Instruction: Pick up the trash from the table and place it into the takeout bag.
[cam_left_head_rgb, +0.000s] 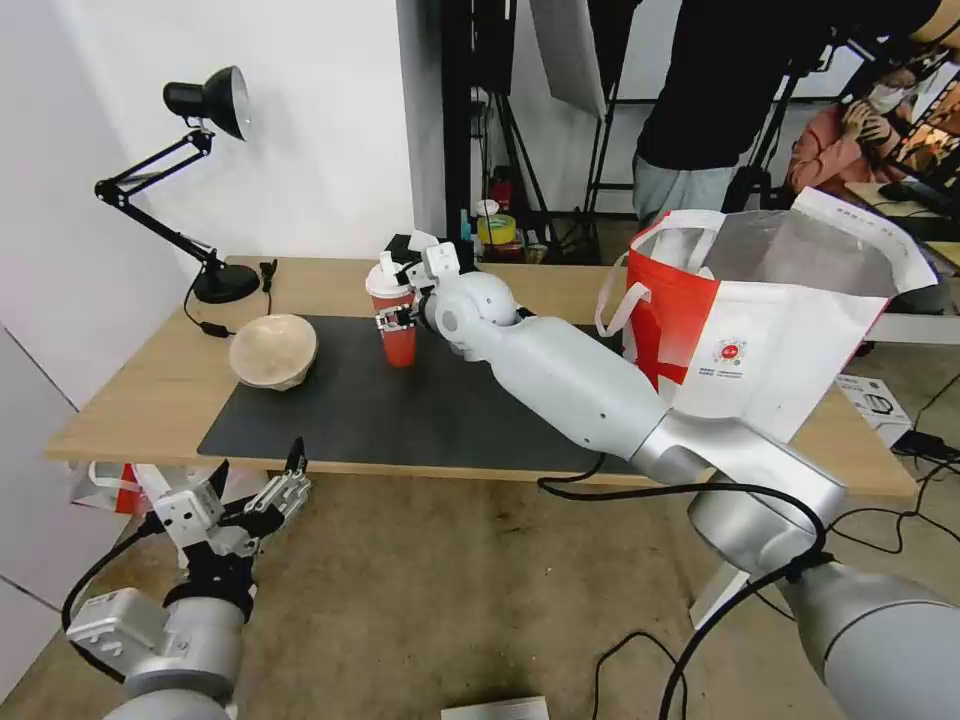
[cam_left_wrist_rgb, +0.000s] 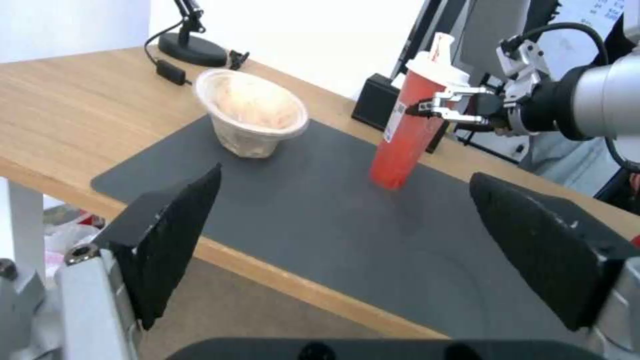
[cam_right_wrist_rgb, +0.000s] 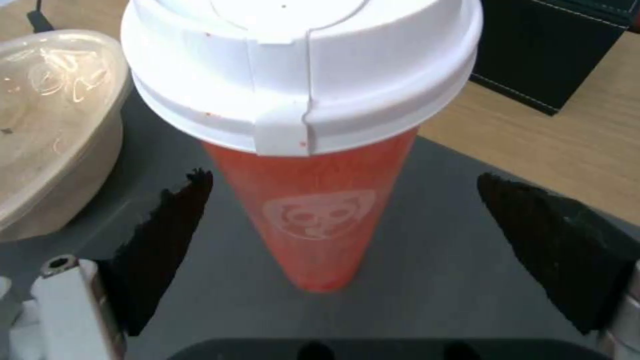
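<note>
Nearest us, our left end effector (cam_left_head_rgb: 262, 487) hung spread in front of the tabletop (cam_left_head_rgb: 140, 400) at 7 o'clock. Further out, our right end effector (cam_left_head_rgb: 397, 296) sat spread around the red cup (cam_left_head_rgb: 398, 340) on the mat, not squeezing; closing looked next. The right wrist view caught the cup's logo; the takeout bag (cam_left_head_rgb: 760, 340) waited at 2 o'clock.

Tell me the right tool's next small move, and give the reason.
Probably close on the red cup. The right tool is open with its pads on either side of the upright cup on the mat, not yet touching it. The left tool hangs open in front of the table edge.
</note>
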